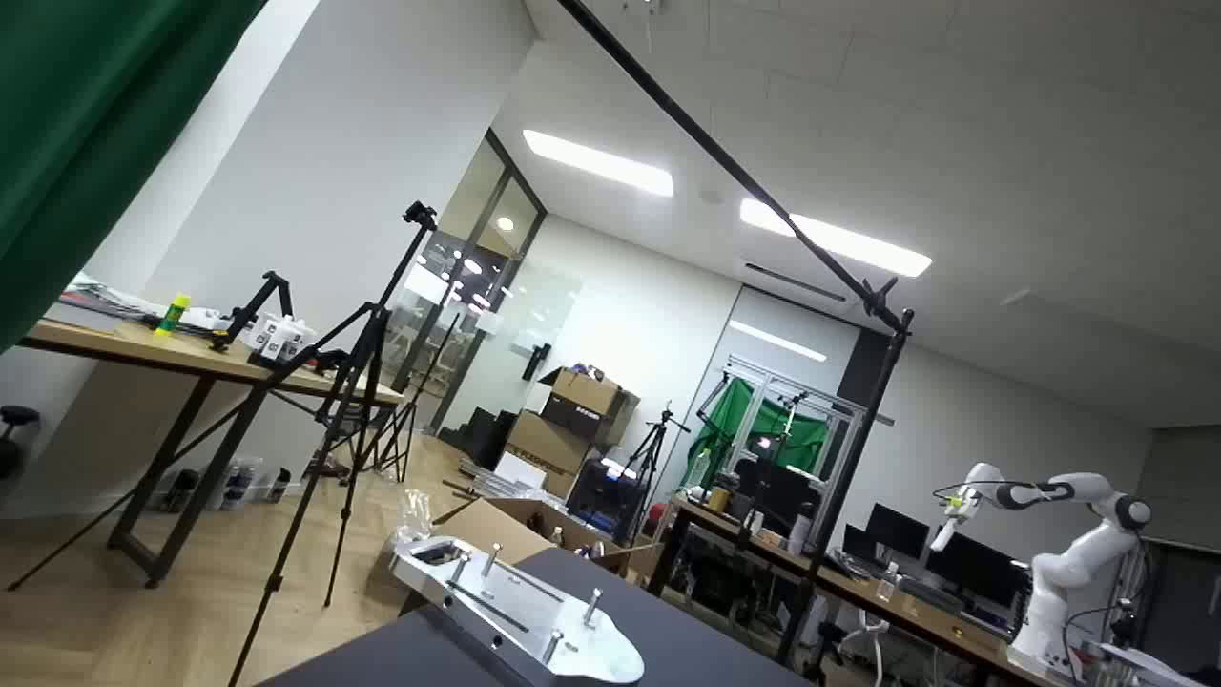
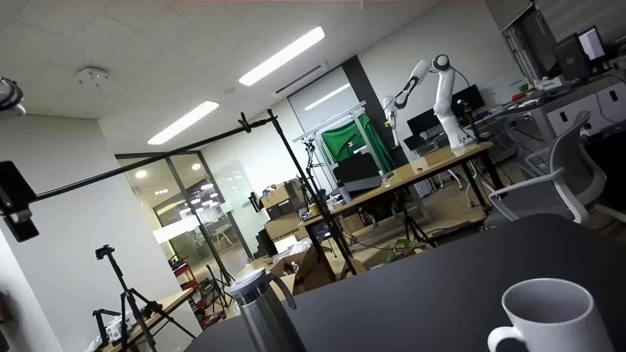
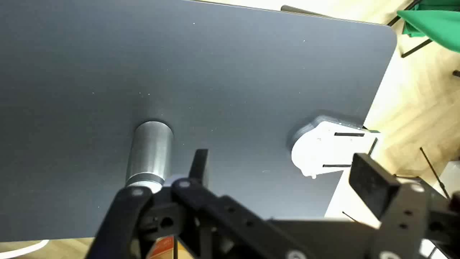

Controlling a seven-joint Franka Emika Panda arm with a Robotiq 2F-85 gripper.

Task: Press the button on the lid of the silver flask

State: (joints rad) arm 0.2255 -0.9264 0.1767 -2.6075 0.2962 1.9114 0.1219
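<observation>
Dark grey and smooth, the table (image 3: 233,72) fills most of the wrist view, and pale wooden floor (image 3: 424,115) shows beyond its edge. On this table stands the silver flask (image 3: 151,151), upright, in the left half of the wrist view. Its pale lid (image 2: 248,282) and dark handle (image 2: 283,289) are visible in an exterior view, but the button I cannot make out. The gripper (image 3: 282,163) shows at the bottom of the wrist view, with its two fingers (image 3: 372,181) spread wide. Its dark links cover a part of the lid there; whether they touch it, I cannot tell. On the other side, well apart from the flask, a metal plate (image 3: 316,151) reaches the table's edge, and in an exterior view several short posts (image 1: 593,608) rise from it. A white mug (image 2: 557,327) also stands on the table, well apart from the flask. Green cloth (image 3: 438,27) shows near the table's corner. Farther back, both exterior views show cardboard boxes (image 1: 548,448), a black tripod (image 1: 372,331), and a white robot arm (image 2: 444,95) mounted on a long wooden table (image 2: 398,177). Above them, a slanting black pole (image 1: 668,103) crosses the room, under bright ceiling lights (image 1: 599,162).
</observation>
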